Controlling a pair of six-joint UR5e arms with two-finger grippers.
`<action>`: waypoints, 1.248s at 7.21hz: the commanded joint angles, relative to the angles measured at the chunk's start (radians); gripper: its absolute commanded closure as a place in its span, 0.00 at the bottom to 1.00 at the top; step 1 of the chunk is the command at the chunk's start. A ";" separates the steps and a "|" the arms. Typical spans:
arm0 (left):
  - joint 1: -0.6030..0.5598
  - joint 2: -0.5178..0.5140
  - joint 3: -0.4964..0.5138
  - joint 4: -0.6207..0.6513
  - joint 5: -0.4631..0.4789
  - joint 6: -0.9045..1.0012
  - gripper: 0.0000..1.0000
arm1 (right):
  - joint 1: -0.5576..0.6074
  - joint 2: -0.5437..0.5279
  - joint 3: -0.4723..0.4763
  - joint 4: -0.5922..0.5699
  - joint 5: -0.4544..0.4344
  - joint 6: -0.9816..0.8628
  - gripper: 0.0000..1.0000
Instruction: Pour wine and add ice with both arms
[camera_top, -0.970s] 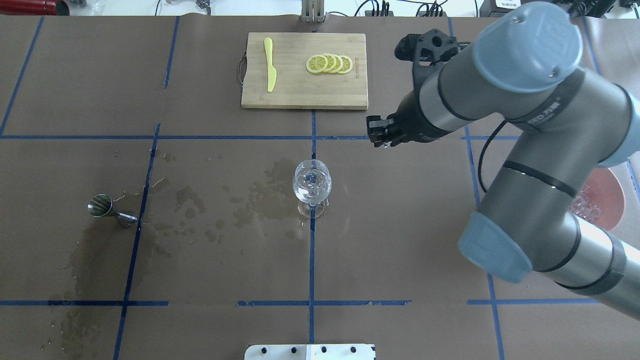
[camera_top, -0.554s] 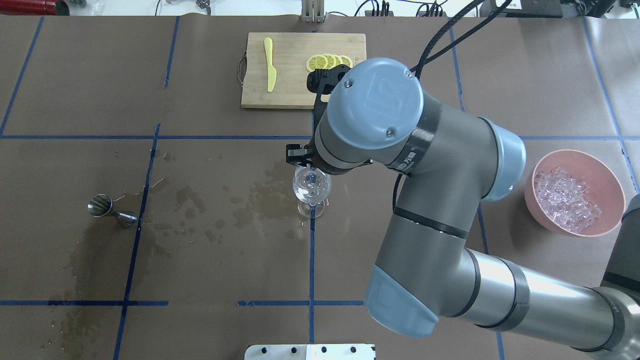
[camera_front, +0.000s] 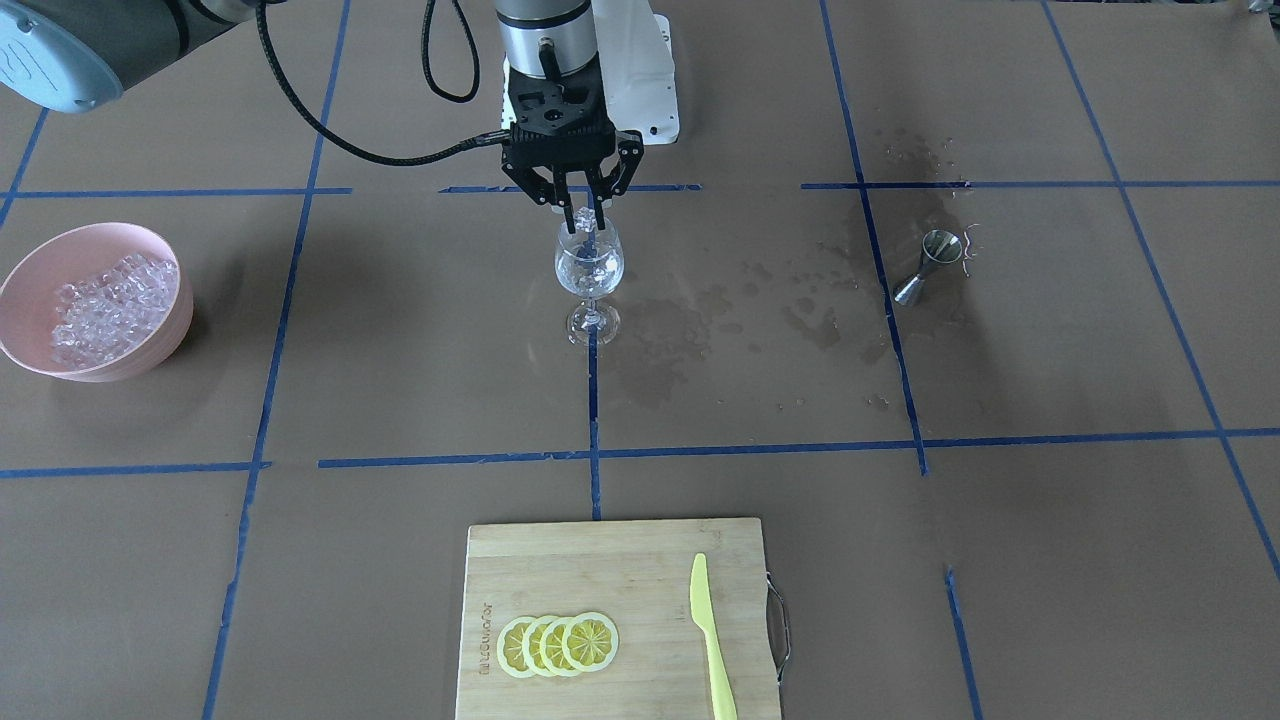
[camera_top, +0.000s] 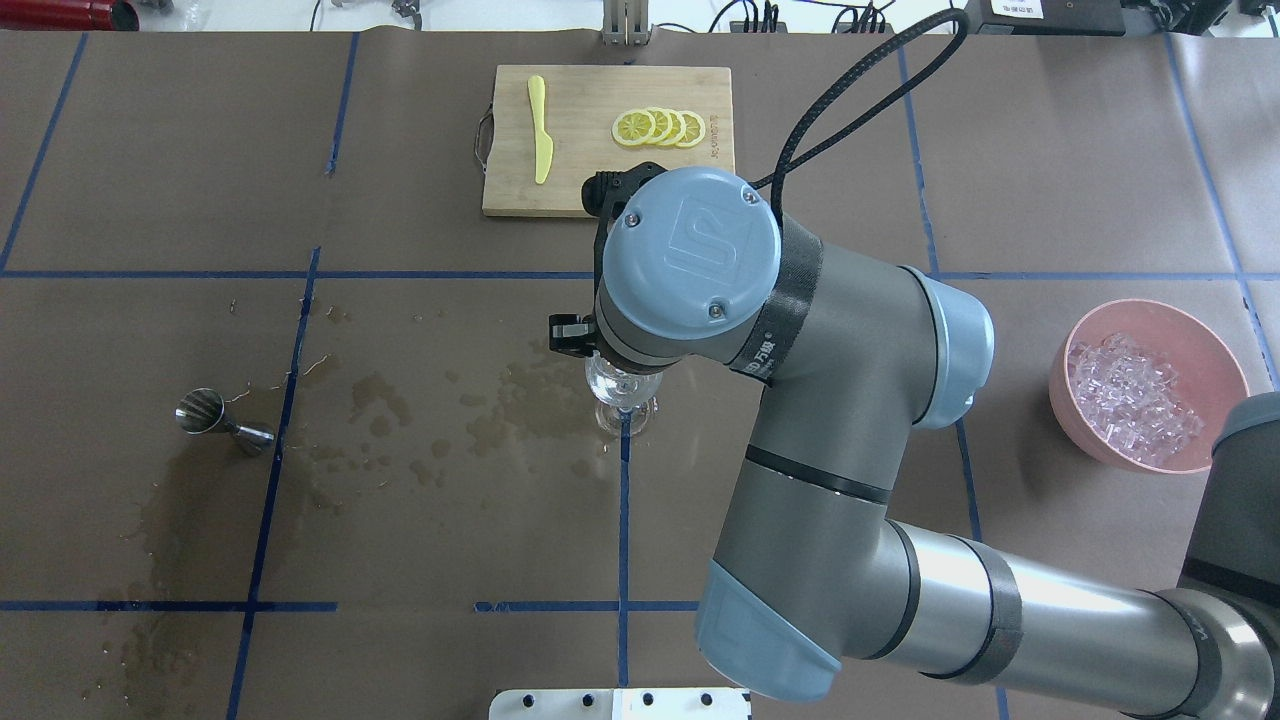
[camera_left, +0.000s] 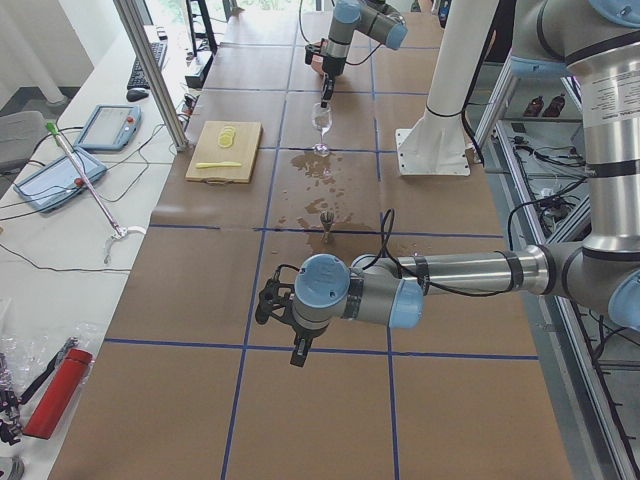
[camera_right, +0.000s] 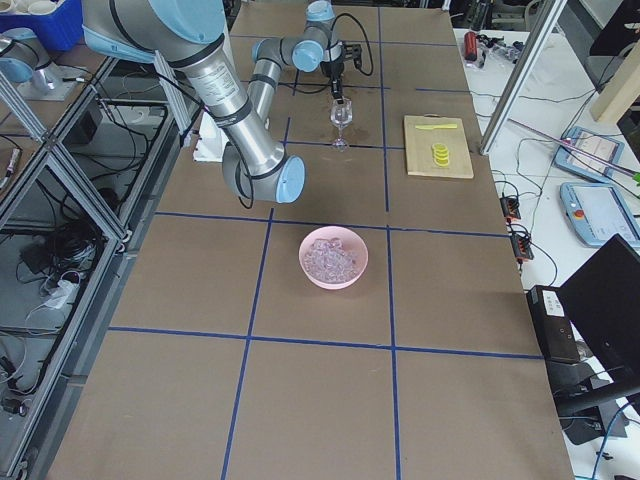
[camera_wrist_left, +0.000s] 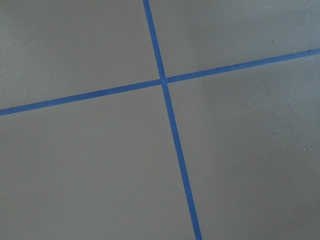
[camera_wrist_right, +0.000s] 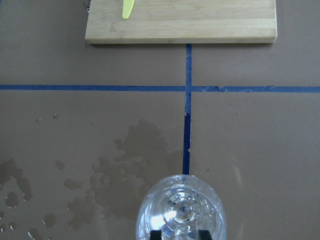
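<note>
Toward the left edge, left gripper idle, jaw state impossible to tell, jigger set down; mid-worktop, wine apparently in the glass, right gripper above its rim seemingly pinching ice, so likely adding ice: next release, then refetch from the right-edge bowl.

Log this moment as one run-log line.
right gripper: above clear stemmed wine glass, apparently pinching small clear ice lump | left gripper: high over brown worktop, state unclear | pink bowl: holds heaped ice
</note>
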 joint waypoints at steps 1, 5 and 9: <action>0.000 0.000 0.001 0.000 0.000 0.000 0.00 | -0.008 0.000 -0.001 0.000 -0.014 0.000 0.41; 0.000 0.000 0.001 0.000 0.000 0.000 0.00 | -0.026 0.006 0.001 0.000 -0.056 -0.004 0.00; 0.000 0.000 -0.002 0.000 -0.002 0.002 0.00 | 0.206 -0.076 0.045 -0.057 0.158 -0.284 0.00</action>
